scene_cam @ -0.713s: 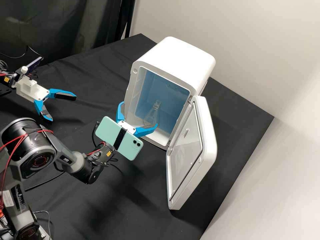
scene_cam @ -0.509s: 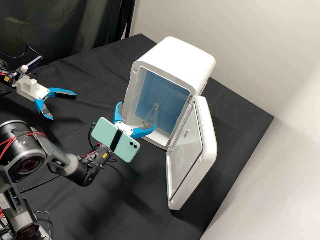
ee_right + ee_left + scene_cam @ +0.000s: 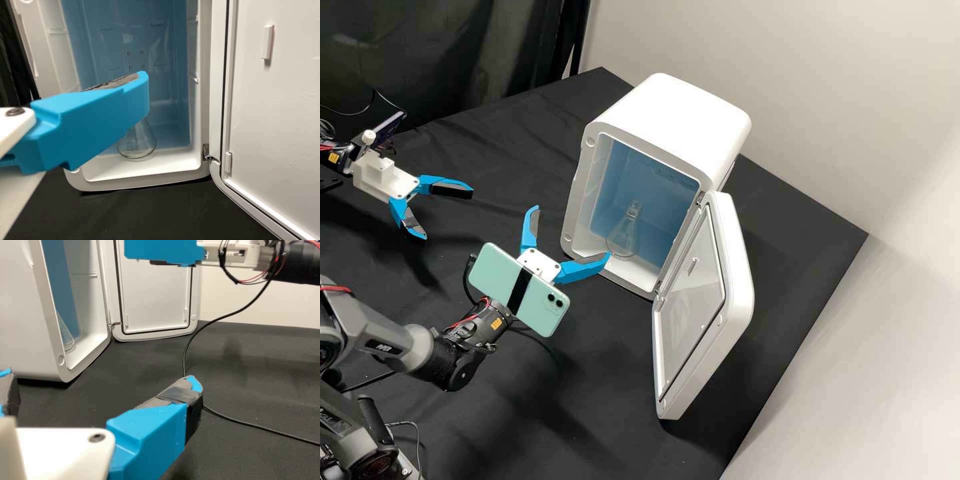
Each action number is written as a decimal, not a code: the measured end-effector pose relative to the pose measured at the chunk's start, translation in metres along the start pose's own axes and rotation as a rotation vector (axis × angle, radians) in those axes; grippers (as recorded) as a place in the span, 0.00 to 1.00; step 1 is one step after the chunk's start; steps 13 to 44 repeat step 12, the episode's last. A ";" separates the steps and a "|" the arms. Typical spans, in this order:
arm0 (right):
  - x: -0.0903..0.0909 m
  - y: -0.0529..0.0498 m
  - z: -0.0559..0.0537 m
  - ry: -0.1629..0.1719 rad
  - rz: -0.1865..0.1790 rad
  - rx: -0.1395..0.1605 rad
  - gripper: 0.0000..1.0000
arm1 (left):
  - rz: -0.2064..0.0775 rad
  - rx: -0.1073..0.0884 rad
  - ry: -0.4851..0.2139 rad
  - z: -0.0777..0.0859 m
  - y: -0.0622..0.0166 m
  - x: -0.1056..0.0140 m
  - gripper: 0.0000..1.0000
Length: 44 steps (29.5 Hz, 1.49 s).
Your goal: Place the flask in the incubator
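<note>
The clear glass conical flask (image 3: 623, 232) stands upright on the floor of the white box-shaped incubator (image 3: 680, 113), whose door (image 3: 703, 313) hangs open. The right gripper (image 3: 571, 233) has drawn back from the opening over 0.7 s, its 2 blue fingers now spread wider and holding nothing. The left gripper (image 3: 445, 215) stays well apart over the black bench (image 3: 520, 133), fingers wide apart and empty.
</note>
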 end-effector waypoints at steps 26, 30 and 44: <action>-0.022 0.004 -0.004 -0.015 0.072 0.099 1.00 | 0.000 0.000 0.000 0.000 0.0000 0.000 1.00; -0.022 0.004 -0.004 -0.015 0.072 0.099 1.00 | 0.000 0.000 0.000 0.000 0.0000 0.000 1.00; -0.022 0.004 -0.004 -0.015 0.072 0.099 1.00 | 0.000 0.000 0.000 0.000 0.0000 0.000 1.00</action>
